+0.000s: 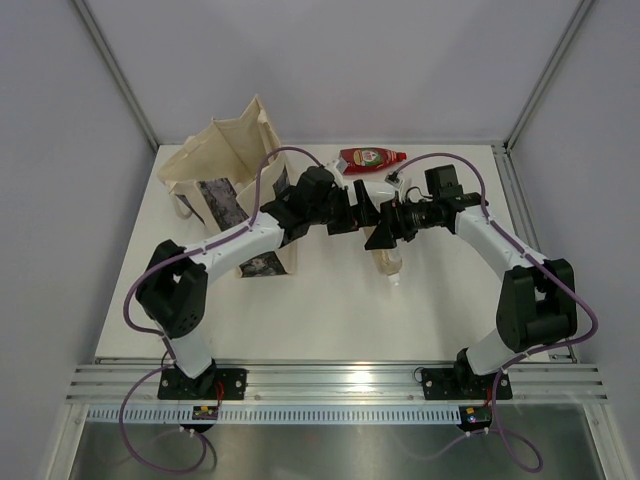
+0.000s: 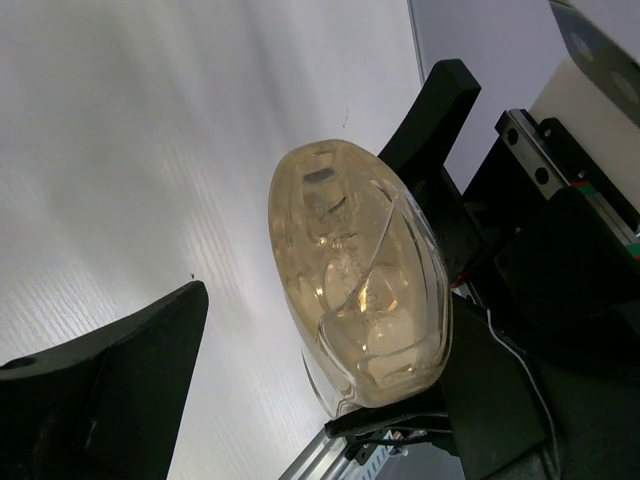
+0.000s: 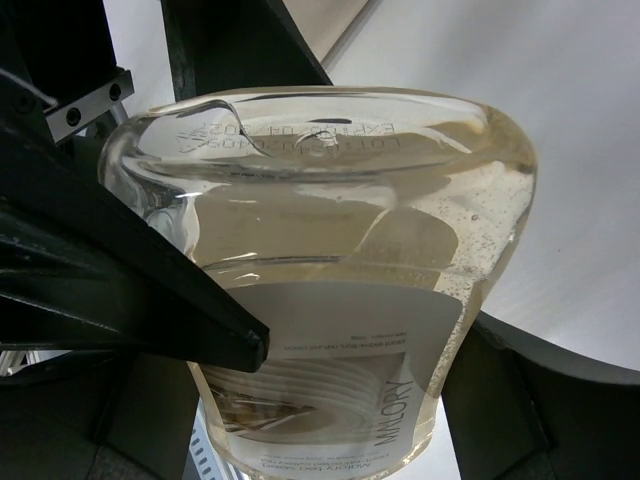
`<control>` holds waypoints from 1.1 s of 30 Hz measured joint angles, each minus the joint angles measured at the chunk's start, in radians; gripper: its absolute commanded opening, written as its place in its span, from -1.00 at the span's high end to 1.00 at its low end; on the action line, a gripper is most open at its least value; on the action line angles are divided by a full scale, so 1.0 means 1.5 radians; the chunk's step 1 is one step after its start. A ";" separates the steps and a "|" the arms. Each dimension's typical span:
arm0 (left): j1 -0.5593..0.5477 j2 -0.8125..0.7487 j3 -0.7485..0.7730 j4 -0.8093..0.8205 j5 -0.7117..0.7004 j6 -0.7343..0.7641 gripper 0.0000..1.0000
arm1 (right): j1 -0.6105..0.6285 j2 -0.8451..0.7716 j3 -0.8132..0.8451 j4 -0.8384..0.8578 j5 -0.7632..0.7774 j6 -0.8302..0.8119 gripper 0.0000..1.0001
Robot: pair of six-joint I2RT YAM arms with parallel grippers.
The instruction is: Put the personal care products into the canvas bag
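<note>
A clear amber bottle [image 1: 388,260] hangs above the table's middle with my right gripper [image 1: 386,233] shut on it. In the right wrist view the bottle [image 3: 330,230] fills the space between the right gripper's [image 3: 372,385] two dark fingers. My left gripper [image 1: 357,214] faces it from the left, open. In the left wrist view the bottle's base [image 2: 360,270] lies against one side of the left gripper [image 2: 300,385], and the other finger [image 2: 110,390] stands well apart. A red bottle [image 1: 370,158] lies at the back. The canvas bag [image 1: 225,180] stands upright at the back left, mouth open.
A white object [image 1: 376,190] lies just behind the two grippers, mostly hidden by them. Grey walls enclose the table on the left, back and right. An aluminium rail [image 1: 340,385] with the arm bases runs along the near edge.
</note>
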 measured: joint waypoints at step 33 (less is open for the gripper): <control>0.063 -0.016 -0.066 0.069 0.138 -0.090 1.00 | 0.005 -0.001 0.023 -0.024 -0.076 -0.015 -0.99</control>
